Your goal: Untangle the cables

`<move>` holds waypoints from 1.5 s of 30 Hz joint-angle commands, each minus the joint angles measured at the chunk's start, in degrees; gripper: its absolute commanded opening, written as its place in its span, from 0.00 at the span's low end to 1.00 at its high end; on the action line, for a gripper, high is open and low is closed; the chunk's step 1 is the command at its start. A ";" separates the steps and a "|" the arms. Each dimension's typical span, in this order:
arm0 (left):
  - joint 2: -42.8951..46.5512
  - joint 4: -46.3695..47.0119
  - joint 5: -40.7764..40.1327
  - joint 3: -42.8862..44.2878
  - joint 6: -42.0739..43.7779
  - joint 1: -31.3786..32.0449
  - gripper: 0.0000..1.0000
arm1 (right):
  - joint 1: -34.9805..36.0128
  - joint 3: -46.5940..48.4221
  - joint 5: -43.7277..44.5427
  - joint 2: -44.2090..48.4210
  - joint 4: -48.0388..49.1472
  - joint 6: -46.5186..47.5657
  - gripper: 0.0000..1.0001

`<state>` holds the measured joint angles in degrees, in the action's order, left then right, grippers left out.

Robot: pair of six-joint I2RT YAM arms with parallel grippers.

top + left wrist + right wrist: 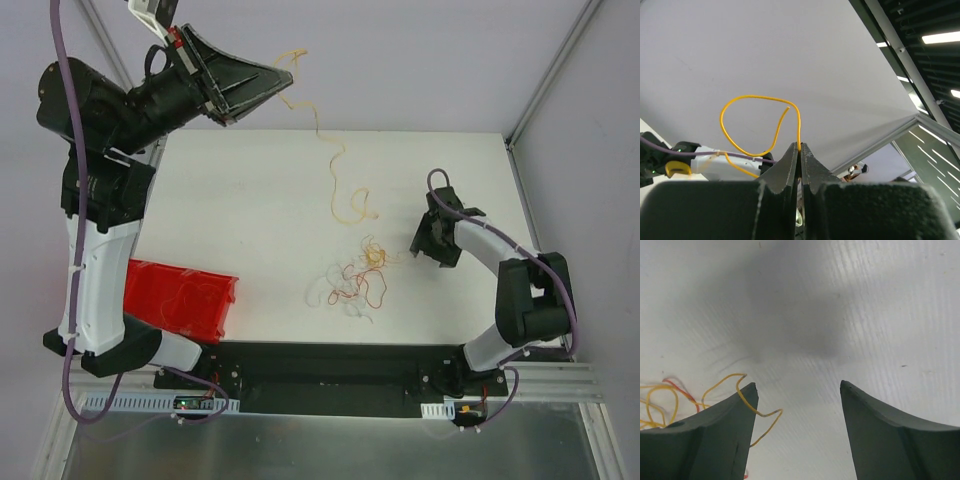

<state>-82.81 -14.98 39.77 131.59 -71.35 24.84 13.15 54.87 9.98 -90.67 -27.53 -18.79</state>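
A small tangle of thin red, orange-yellow and whitish cables (358,276) lies on the white table. My left gripper (285,72) is raised high at the back left, shut on one orange-yellow cable (335,165) that hangs from it down to the table near the tangle. In the left wrist view the jaws (800,148) pinch that cable (740,102), which loops above them. My right gripper (428,246) is open and empty, low over the table just right of the tangle. In the right wrist view (798,390) cable strands (757,410) lie by its left finger.
A red bin (182,299) sits at the table's front left, beside the left arm's base. A metal frame post (552,75) rises at the back right corner. The black base rail (330,375) runs along the near edge.
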 commanded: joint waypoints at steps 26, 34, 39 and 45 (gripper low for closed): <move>6.52 -6.73 -17.00 -65.57 15.45 -6.47 0.00 | 4.08 -11.10 -25.35 42.07 -15.98 9.29 0.78; -4.19 -8.92 -17.79 -65.42 25.02 -4.72 0.00 | 2.33 -12.69 -27.99 39.61 -15.71 12.01 0.78; -14.73 -12.43 -19.20 -58.22 29.25 -1.12 0.07 | 1.18 -12.24 -28.61 37.94 -16.15 13.51 0.78; -26.42 -17.88 -20.78 -46.71 31.27 3.02 0.15 | 0.21 -12.25 -29.40 37.06 -16.68 14.92 0.78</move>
<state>-104.44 -27.92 21.30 77.41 -43.83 25.58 14.13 41.45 -17.78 -53.36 -42.85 -5.87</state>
